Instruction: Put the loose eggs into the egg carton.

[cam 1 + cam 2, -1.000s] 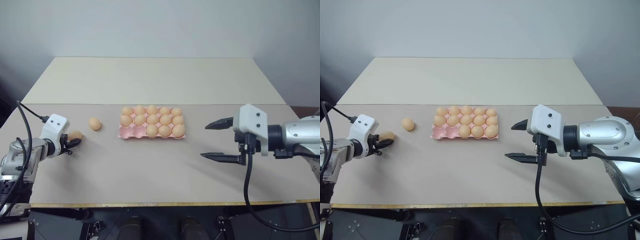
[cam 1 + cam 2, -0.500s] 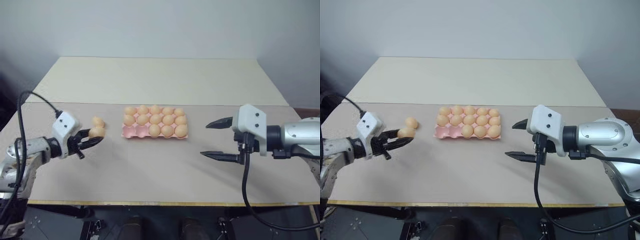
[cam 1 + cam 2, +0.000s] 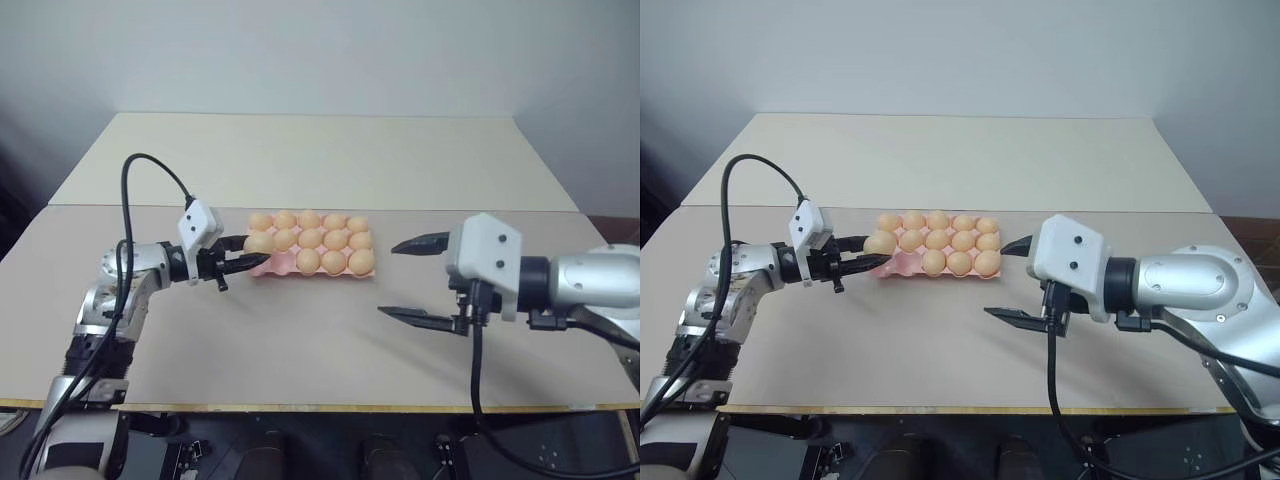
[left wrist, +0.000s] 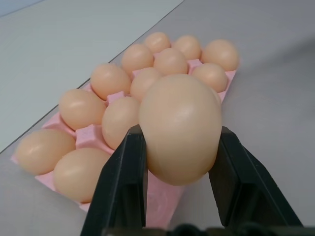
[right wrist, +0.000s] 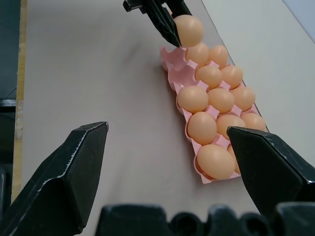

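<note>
My left gripper is shut on a light orange-tan egg, its black fingers pinching the egg's sides. It holds the egg just above the table at the left end of the pink egg carton. The carton holds several eggs. Its two front left cups are empty. My right gripper hovers to the right of the carton, wide open with nothing between its fingers. The left gripper and its egg also show past the carton's far end in the right wrist view.
The carton lies near the middle of a light tabletop. A seam across the table runs just behind the carton. The table's front edge lies close below both arms.
My left gripper has carried the egg to the right, from the table's left side to the carton's left end, and turned toward the carton. My right gripper has drifted slightly left, still open.
</note>
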